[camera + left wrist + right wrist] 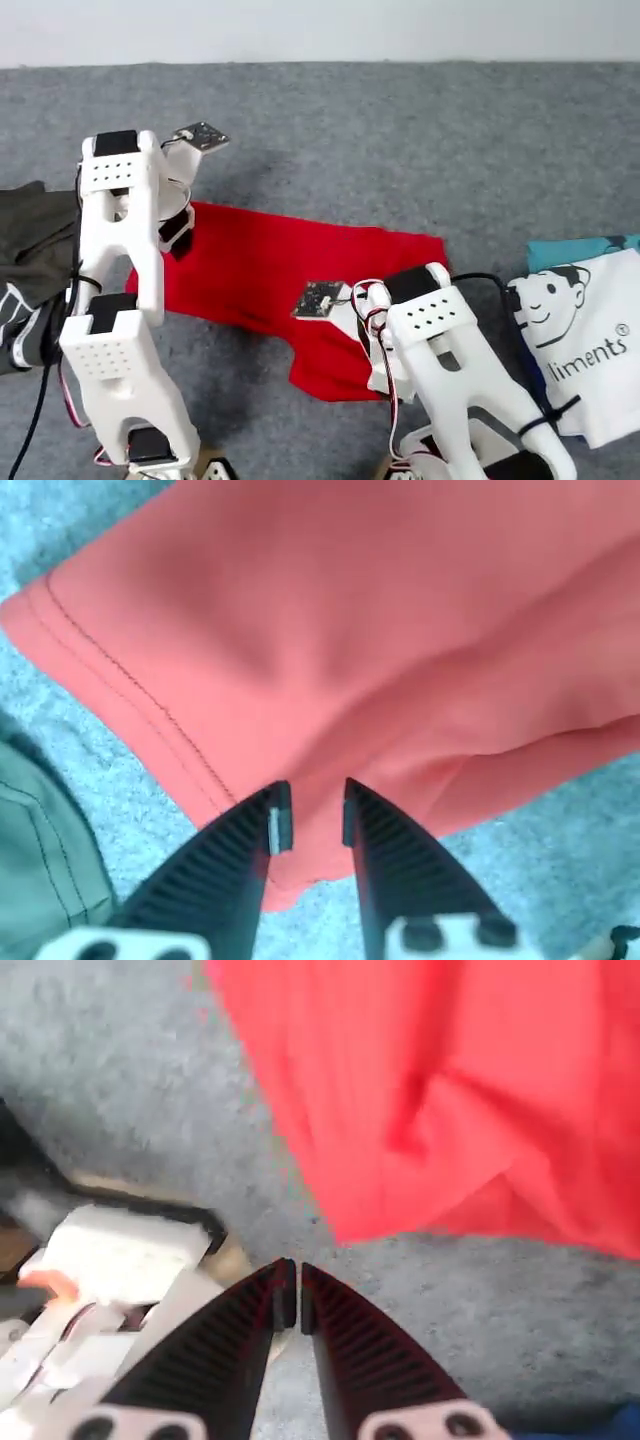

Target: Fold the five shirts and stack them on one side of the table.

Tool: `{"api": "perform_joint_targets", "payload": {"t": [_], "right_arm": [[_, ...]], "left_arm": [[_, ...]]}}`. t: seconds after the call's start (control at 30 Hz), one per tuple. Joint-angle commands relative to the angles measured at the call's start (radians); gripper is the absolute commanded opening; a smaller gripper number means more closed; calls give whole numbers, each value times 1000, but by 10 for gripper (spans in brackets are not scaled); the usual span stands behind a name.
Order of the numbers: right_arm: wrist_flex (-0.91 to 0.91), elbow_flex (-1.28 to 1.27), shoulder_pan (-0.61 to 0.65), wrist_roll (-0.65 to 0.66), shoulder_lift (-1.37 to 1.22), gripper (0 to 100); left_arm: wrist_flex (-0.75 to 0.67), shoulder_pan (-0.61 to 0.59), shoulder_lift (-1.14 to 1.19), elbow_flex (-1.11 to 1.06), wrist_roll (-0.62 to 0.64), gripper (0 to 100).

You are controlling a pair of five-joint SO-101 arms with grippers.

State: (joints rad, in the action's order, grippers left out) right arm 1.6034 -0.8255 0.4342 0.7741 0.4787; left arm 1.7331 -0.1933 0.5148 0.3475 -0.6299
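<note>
The red shirt (270,270) is lying crumpled across the middle of the desk (400,130). It is running from the left side towards the right, with one flap hanging down towards the near edge. Its fabric is bunching into soft folds and is not lying flat.

I am holding my left gripper (310,815) over the shirt's left end, just above its stitched hem corner. Its jaws are standing narrowly apart and are gripping nothing, and red cloth is showing through the gap.

I am holding my right gripper (290,1300) low by the shirt's near right part. Its tips are pointing at bare grey desk just off the cloth's edge. Those jaws are pressing almost together, with nothing caught between them.

A dark shirt (35,240) is lying heaped at the desk's left edge, close beside the red hem. At the right edge a white shirt (585,350) with a printed front is resting on a blue shirt (575,250), whose far strip is peeking out.
</note>
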Motion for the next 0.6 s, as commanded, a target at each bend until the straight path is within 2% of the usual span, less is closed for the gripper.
{"api": "perform_joint_targets", "payload": {"t": [0.0,0.1,0.2,0.57], "right_arm": [[-53,6,1,-83,27,24],[-116,6,2,-199,27,132],[-122,6,4,-226,27,254],[-280,-71,15,-221,15,191]], "left_arm": [[0,6,-60,31,14,94],[2,6,-60,31,14,94],[3,3,-60,31,14,94],[3,12,-60,31,14,94]]}}
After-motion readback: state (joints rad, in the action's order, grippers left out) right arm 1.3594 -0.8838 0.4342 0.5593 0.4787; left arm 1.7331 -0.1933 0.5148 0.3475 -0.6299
